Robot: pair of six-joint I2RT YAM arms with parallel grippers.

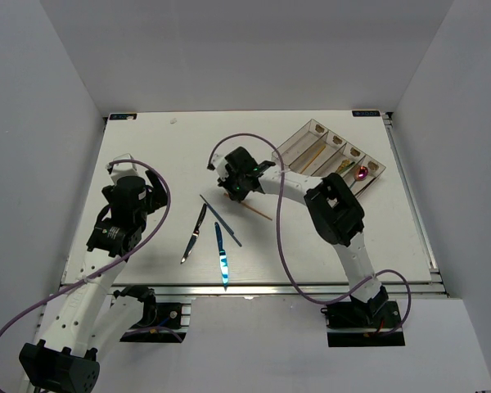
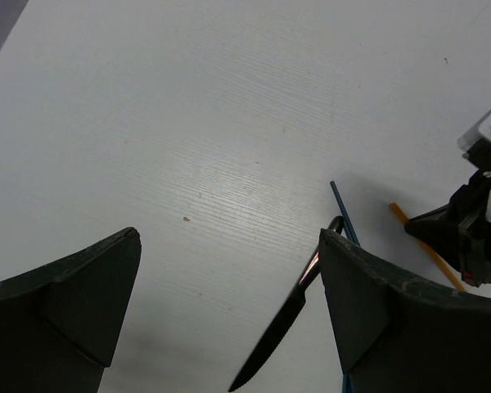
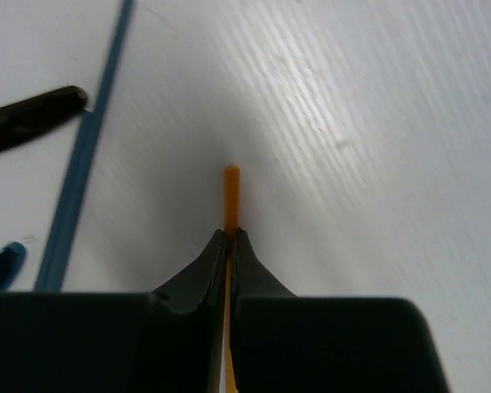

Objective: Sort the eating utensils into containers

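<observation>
The right gripper (image 3: 230,237) is shut tight on the orange chopstick (image 3: 231,196). A short piece of the stick is seen poking out past the two fingertips. The rest of it runs back between the fingers. The chopstick lies low on the white table (image 1: 147,139), near the middle.

Just left of the gripper, a thin blue chopstick (image 3: 82,164) is seen lying flat. The round end of a black knife (image 3: 33,115) is touching or almost touching that blue stick on its left side. A bit of a shiny blue utensil (image 3: 0,264) is seen at the near left edge of the wrist view. From above, this blue utensil lies near the front edge of the table, with the black knife to its left.

The left gripper (image 2: 229,237) is held wide open with nothing in it. It hangs above the bare table on the left side. The black knife is seen just inside its right finger (image 2: 393,311), down on the table.

The clear grey tray (image 1: 293,139) sits at the far right of the table, set at a slant. Its long slots lie side by side. Gold pieces (image 1: 315,155) are seen in two of the slots. A purple spoon (image 1: 361,173) is seen in a slot at the right side of the tray. The tray is well apart from the left gripper.
</observation>
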